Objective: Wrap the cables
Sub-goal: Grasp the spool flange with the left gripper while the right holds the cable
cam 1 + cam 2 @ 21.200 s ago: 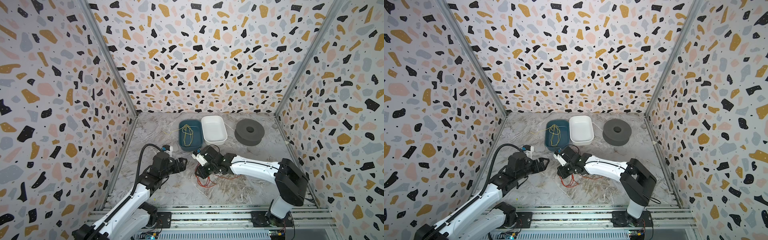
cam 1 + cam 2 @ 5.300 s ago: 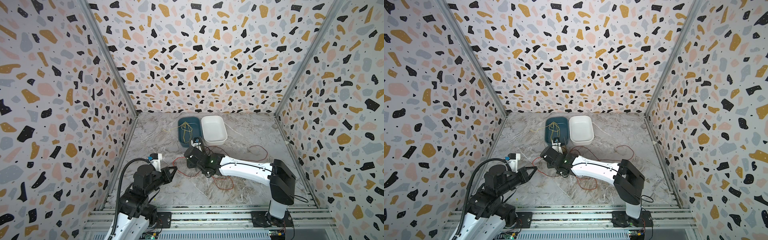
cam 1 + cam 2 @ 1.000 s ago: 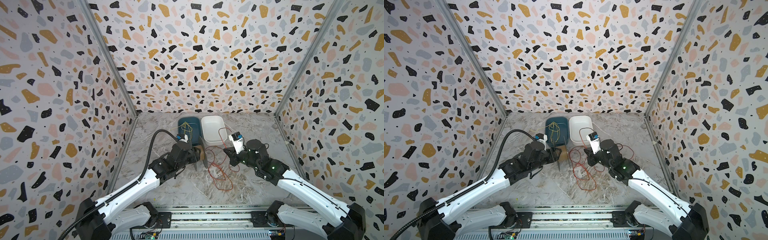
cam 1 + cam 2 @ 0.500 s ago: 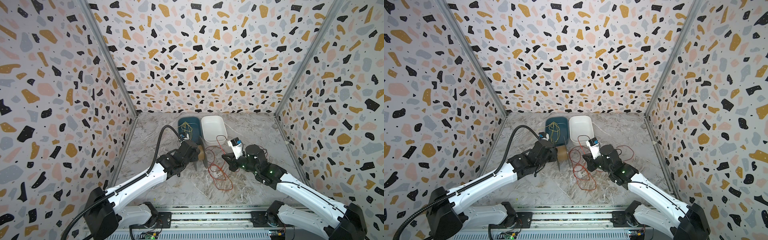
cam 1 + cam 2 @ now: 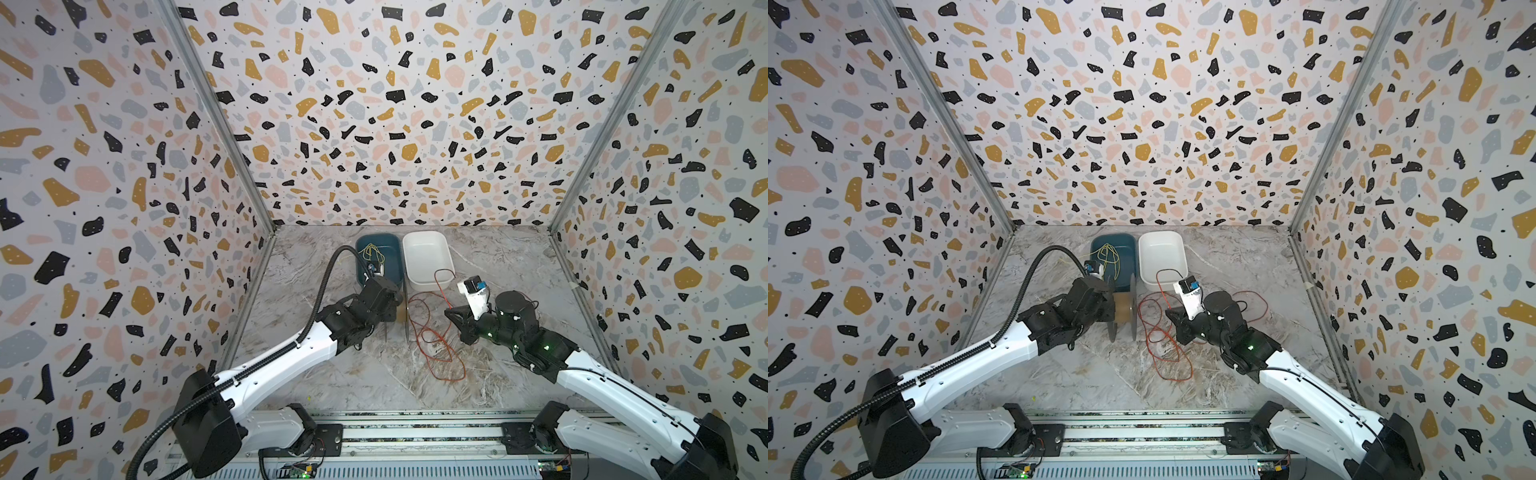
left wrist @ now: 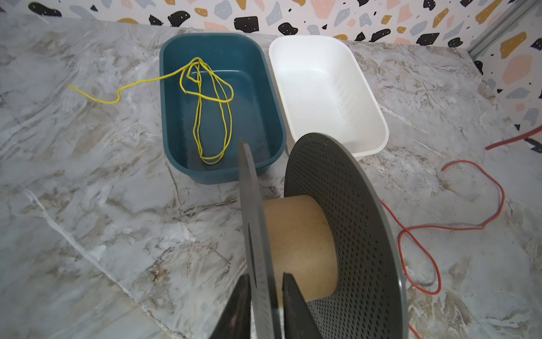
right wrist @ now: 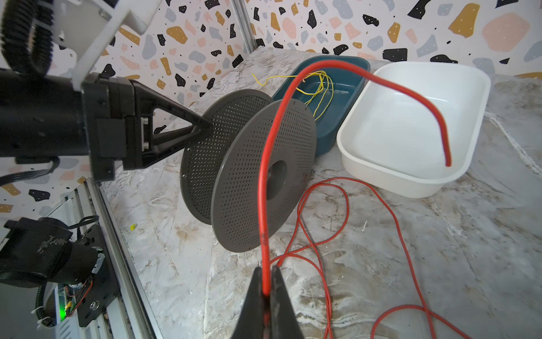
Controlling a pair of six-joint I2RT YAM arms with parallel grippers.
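Workspace: marble table [image 5: 365,386] boxed by patterned walls on the left, back and right, with a rail along the front. There is bare floor left of the spool [image 5: 1121,309], toward the front rail and in the back right corner. The spool stands on its flange rims, just in front of the bins.

Left gripper [image 6: 266,276]: jaws narrow, clamped across the near flange, one finger on each face.

Right gripper [image 7: 266,268]: jaws closed, pinching the cable [image 7: 262,190]. Its free end arcs up above the near wall of the white bin [image 6: 322,88]. The rest lies in loose loops on the table between the spool and the right arm.

Blue bin [image 6: 205,176]: holds the yellow wire [image 6: 198,114], one end trailing over the rim onto the table.
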